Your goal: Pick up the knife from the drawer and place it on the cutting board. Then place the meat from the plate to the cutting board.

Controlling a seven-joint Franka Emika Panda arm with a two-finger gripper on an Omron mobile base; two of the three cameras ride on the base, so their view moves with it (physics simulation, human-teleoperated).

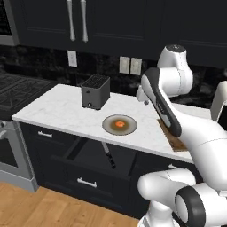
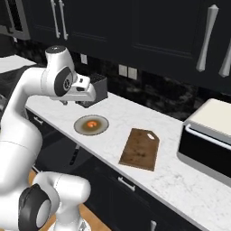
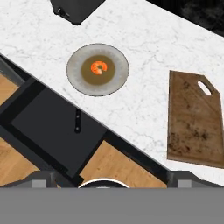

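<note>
The drawer (image 1: 84, 175) stands pulled out below the counter, and its dark inside (image 3: 48, 122) lies open to the hand view. The knife (image 1: 108, 155) lies in it, slim, with a dark handle (image 3: 78, 121). On the marble counter the plate (image 3: 118, 65) carries the small orange-red meat (image 3: 99, 68) at its centre. To the right of the plate lies the brown cutting board (image 3: 194, 124), bare. My gripper (image 2: 85, 104) hangs high over the counter's front edge, near the plate, open with nothing between its fingers (image 3: 113, 175).
A dark toaster (image 1: 95, 91) stands behind the plate. There is a stove (image 1: 13, 93) to the left of the counter. A white-topped appliance (image 2: 207, 135) sits to the right of the board. Upper cabinets hang above the counter, and wooden floor lies below the drawer.
</note>
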